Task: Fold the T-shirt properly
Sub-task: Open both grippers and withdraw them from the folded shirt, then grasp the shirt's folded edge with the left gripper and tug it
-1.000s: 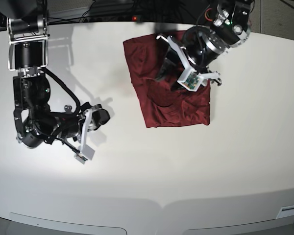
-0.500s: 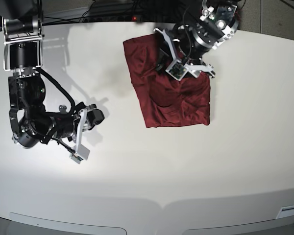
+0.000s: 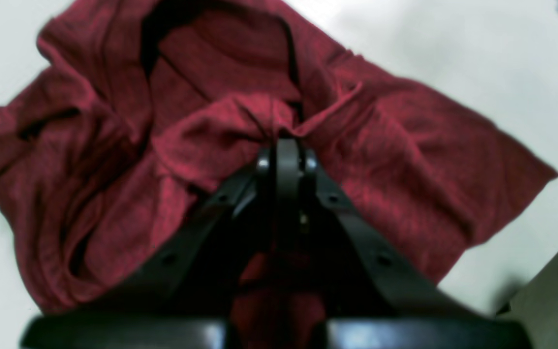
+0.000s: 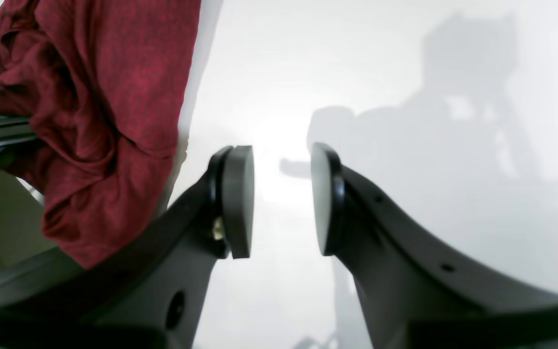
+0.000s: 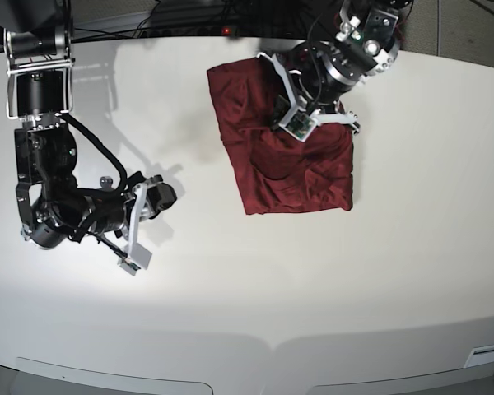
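Observation:
The maroon T-shirt (image 5: pixel 300 177) lies in a wrinkled, roughly square bundle on the white table, right of centre at the back. My left gripper (image 5: pixel 290 99) is down on its far part. In the left wrist view the two fingertips (image 3: pixel 281 148) are pressed together with a raised fold of T-shirt (image 3: pixel 405 160) bunched at their tips. My right gripper (image 5: pixel 165 195) hovers low over bare table well to the left of the cloth. Its pads (image 4: pixel 240 198) stand apart with nothing between them, and the T-shirt (image 4: pixel 100 97) shows at the left of that view.
The white table (image 5: pixel 313 288) spreads wide in front of and to both sides of the shirt. Dark cables and equipment (image 5: pixel 198 12) line the back edge. The right arm's body (image 5: pixel 45 148) stands at the far left.
The left gripper moved down onto the far part of the shirt and its jaws closed on a fold. The right arm drew back slightly to the left.

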### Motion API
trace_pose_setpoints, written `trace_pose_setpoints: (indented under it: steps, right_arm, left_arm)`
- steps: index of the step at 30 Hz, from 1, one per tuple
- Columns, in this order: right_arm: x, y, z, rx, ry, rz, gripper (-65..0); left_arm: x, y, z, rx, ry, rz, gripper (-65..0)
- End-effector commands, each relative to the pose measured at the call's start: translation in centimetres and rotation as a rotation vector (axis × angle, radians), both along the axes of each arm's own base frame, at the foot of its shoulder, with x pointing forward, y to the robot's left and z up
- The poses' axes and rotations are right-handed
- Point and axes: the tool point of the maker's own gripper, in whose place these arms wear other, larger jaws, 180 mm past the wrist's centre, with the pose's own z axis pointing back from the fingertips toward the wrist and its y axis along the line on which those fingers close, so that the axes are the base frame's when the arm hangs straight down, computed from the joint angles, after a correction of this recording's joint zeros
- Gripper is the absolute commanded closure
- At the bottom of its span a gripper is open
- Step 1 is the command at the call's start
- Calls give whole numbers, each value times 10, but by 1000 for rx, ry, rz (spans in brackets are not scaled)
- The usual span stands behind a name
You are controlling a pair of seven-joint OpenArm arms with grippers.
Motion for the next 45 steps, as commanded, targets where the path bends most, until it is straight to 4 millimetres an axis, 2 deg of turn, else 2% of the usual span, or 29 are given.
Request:
trace_pose_setpoints:
  steps: [1,11,20,27,31,39,43,45]
  right_arm:
    - [13,0,18,22,-61,-1,-202]
    - [16,2,21,41,-81,-8,-202]
    - [12,2,17,41,-69,-8,-202]
    - [9,2,13,41,-59,-9,-202]
    - [9,2,13,42,-60,-9,-202]
    - [10,7,14,59,-67,-9,-202]
    - [10,14,14,72,-66,-5,-202]
    - [10,17,15,81,-69,-4,-202]
  left_arm:
    - [4,-3,15,-31,-36,7,0]
    - [-39,11,45,-38,-68,-3,0]
    - [-44,40,26,99,-17,107,0]
    - [-68,48,8,158,87,119,0]
    - [-80,67,1,225,107,208,0]
    - [-87,62,2,170,122,220,-2]
    - [-88,63,3,179,130,221,-285]
    - [-82,64,12,187,104,224,-371]
